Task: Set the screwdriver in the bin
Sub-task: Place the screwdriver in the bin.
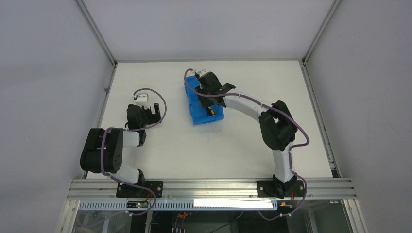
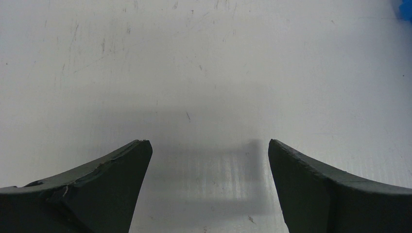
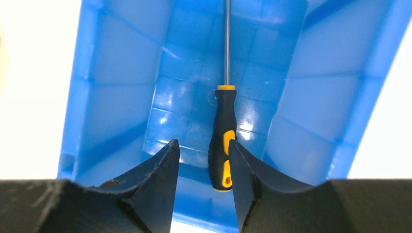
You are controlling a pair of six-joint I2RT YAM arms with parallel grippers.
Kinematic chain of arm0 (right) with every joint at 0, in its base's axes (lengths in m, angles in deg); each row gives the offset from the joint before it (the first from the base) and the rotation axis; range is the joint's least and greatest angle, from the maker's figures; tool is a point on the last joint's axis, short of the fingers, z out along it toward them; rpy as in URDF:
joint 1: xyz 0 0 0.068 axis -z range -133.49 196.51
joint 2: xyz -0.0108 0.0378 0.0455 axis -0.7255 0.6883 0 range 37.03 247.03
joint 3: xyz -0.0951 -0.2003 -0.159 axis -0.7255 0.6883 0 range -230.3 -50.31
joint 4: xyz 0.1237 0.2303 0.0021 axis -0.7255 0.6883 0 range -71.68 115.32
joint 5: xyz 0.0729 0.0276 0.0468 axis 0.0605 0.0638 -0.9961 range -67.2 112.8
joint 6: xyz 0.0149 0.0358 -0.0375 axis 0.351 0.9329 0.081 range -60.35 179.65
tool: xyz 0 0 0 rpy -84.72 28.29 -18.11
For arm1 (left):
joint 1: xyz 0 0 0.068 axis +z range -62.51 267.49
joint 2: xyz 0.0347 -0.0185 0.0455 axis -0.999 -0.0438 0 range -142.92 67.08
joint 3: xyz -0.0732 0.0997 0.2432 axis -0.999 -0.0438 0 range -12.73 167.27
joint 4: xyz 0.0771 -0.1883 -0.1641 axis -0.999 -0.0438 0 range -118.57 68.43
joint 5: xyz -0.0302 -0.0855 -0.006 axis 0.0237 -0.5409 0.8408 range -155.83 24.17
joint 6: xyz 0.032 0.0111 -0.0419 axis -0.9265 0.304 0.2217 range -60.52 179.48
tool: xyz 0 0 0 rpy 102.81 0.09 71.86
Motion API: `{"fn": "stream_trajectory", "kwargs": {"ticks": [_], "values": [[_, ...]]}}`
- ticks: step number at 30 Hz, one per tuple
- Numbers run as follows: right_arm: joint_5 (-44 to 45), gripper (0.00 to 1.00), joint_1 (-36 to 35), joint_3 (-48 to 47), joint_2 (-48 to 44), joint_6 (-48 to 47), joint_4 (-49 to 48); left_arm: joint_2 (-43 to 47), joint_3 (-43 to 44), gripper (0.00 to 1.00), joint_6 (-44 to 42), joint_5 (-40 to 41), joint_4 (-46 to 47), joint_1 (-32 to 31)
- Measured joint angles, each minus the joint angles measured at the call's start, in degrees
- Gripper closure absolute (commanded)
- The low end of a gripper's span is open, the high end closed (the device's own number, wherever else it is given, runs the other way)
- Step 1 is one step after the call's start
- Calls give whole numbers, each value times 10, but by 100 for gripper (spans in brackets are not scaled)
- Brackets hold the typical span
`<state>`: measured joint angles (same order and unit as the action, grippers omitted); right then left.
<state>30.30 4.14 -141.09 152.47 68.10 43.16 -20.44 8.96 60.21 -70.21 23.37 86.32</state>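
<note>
The blue bin [image 1: 195, 105] stands at the middle back of the table. The screwdriver [image 1: 212, 112] lies inside it; in the right wrist view its black-and-yellow handle [image 3: 222, 126] rests on the bin's floor [image 3: 121, 73], with the thin shaft pointing away. My right gripper [image 3: 204, 145] hangs over the bin [image 1: 210, 97] with its jaws apart. The handle lies close to the right finger, and a gap separates it from the left finger. My left gripper [image 2: 209, 145] is open and empty above bare table, left of the bin [image 1: 150, 110].
The white table [image 1: 243, 145] is edged by metal rails and grey walls. A corner of the blue bin [image 2: 405, 7] shows at the top right of the left wrist view.
</note>
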Motion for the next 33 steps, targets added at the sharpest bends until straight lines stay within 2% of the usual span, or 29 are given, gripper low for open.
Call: {"fn": "stream_trajectory", "kwargs": {"ticks": [6,8,11,25,33], "values": [[10,44,0,-33,-36,0,33,0,0,1,0,0,0,0],[13,33,0,-54,-45,0,43,0,0,1,0,0,0,0],[16,2,0,-85,-57,-1,61,0,0,1,0,0,0,0],[39,1,-1,-210,-63,-31,138,0,0,1,0,0,0,0],[55,1,-1,-234,-86,-56,154,0,0,1,0,0,0,0]]}}
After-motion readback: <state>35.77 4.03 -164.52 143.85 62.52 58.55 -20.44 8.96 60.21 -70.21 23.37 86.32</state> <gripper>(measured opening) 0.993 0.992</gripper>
